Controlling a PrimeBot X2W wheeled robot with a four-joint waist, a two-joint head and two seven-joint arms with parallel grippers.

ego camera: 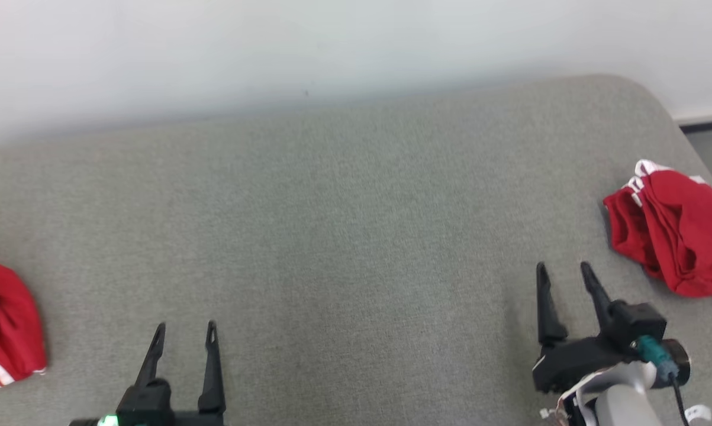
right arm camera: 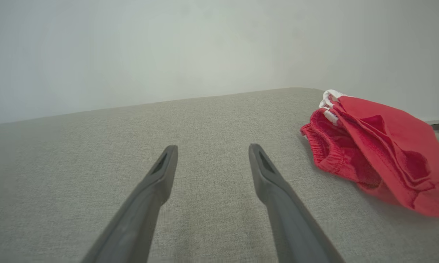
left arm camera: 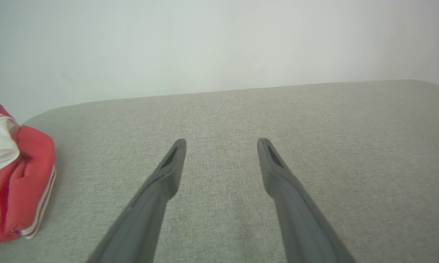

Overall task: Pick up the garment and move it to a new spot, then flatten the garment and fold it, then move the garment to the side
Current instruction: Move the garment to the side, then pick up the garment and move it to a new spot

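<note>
Left hand and right hand spread, empty. Crumpled garment at the right edge of the bench looks untouched: pickup, flattening, folding remain.

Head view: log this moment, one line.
left gripper open | right gripper open | right garment crumpled, untouched | left garment bundled

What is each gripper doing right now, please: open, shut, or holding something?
Left gripper: open, holding nothing.
Right gripper: open, holding nothing; the crumpled red garment lies apart, to its right.
</note>
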